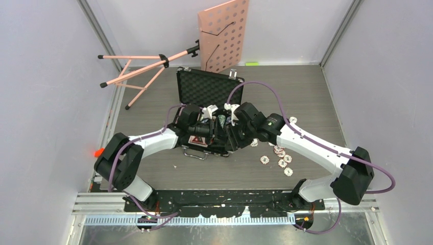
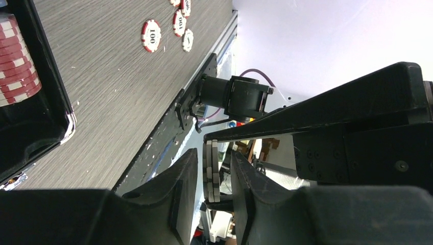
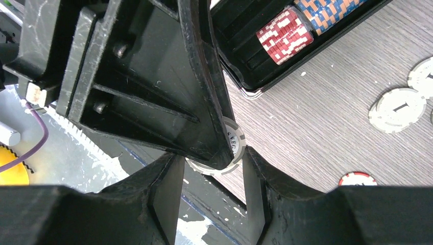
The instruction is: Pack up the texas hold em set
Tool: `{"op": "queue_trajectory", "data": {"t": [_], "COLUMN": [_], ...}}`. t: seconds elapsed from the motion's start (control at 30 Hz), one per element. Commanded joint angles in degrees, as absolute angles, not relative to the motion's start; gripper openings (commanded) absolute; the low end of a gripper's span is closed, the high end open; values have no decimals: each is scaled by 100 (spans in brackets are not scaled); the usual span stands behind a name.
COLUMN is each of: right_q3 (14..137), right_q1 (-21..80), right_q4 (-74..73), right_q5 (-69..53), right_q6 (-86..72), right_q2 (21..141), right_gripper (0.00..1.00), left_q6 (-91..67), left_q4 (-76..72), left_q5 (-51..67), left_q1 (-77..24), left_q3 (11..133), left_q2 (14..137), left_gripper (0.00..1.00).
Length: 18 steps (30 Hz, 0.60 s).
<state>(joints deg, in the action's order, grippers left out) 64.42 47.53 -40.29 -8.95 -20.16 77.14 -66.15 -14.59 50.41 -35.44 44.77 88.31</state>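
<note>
The black case stands open mid-table, its foam lid raised; red chips sit in its rows, and red and blue-orange chips show in the right wrist view. Both arms meet over the case's front. My right gripper is shut across the rim of a small stack of white chips, edge-on in the left wrist view. My left gripper straddles the stack's flat faces, a thin gap on each side. In the right wrist view a left finger hides most of the white chip.
Loose white and red chips lie on the table right of the case, also seen as chips and chips. A pink perforated music stand lies toppled at the back, its legs to the left. Grey walls enclose three sides.
</note>
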Motion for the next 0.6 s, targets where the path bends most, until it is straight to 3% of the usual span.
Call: {"op": "queue_trajectory", "data": {"t": [0.0,0.27,0.37,0.47,0.57], "right_q3": [6670,6548,6497,6417,6296], "right_q1": [4777,4781,4781,4781,4781], "right_q4": [-3641,-3428,-3355,-3330,-3310], "right_q5": [-933,-888,-872,-700,-467], "right_q6": [-1906,-1832,-1837,-1875,-1943], "right_q2": [7780,7880,7884,7846,7707], "right_gripper": [30,30,36,71,88], "left_q6": [-6697,-6660,-6552,-6148,-5711], "left_q4": [-1670,-1719,-1630,-1087,-330], "left_q5": [5305,5450,5469,5263,4858], "left_q1": [-3582,-3579,-3579,-3584,-3571], "left_q3": [4481,4491,4507,4608,4744], "left_q2": [8887,8993,8964,8824,8632], "left_gripper": [30,1,0,0,0]}}
